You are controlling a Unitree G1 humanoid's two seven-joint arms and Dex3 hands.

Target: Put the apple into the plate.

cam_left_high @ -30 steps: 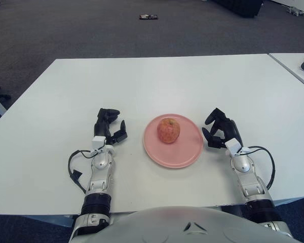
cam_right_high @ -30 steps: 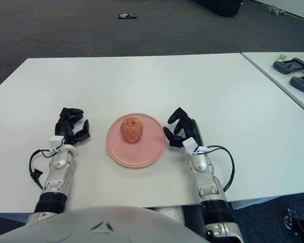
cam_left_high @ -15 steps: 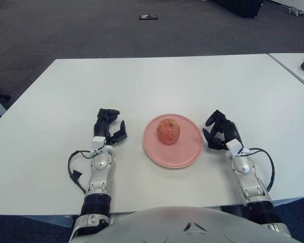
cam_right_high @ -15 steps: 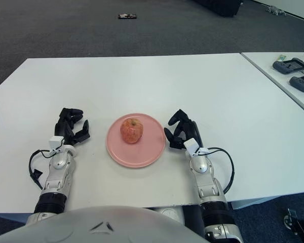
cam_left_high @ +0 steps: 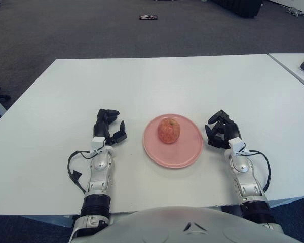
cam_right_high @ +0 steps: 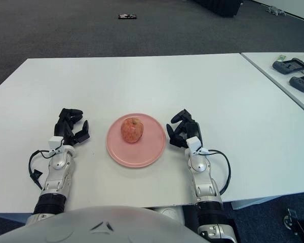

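A red-yellow apple [cam_left_high: 168, 130] sits upright on the pink plate [cam_left_high: 187, 150], slightly left of its middle. My right hand [cam_left_high: 221, 132] is just right of the plate's rim, fingers loosely curled and holding nothing. To the left of the plate is my left hand [cam_left_high: 109, 126], fingers relaxed and empty, a short gap from the rim.
The white table [cam_left_high: 157, 81] extends far ahead and to both sides. A second table [cam_right_high: 289, 71] at the right carries dark controllers [cam_right_high: 293, 65]. A small dark object [cam_left_high: 148, 17] lies on the grey carpet beyond.
My right hand has drawn back a little toward me and to the right, away from the plate's rim. The apple, plate and left hand have not moved.
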